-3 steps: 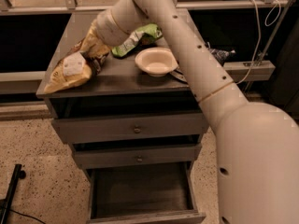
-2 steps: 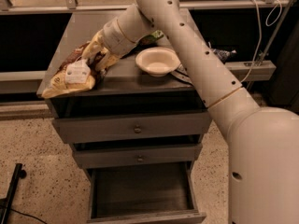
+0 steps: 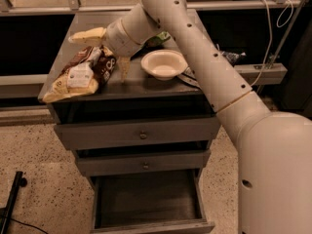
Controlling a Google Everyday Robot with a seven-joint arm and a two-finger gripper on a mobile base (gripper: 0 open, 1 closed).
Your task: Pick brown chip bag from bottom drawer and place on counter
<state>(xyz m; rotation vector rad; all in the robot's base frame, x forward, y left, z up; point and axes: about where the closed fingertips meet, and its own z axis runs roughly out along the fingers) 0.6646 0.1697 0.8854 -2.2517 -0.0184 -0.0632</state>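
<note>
While the gripper (image 3: 99,57) hangs above the counter (image 3: 146,85) with fingers spread, gripping nothing, brown chip bag (image 3: 80,74) lying free just below-left of it, bottom drawer (image 3: 146,199) open far beneath.

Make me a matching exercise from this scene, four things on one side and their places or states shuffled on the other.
Things:
1. brown chip bag
2. white bowl
3. bottom drawer
4. gripper

Places or states:
A. pulled out, nothing visible inside
B. open, at the bag's far end above the counter
C. lying at the counter's front left corner
D. upright near the counter's middle, right of the gripper

Pairs: 1-C, 2-D, 3-A, 4-B
</note>
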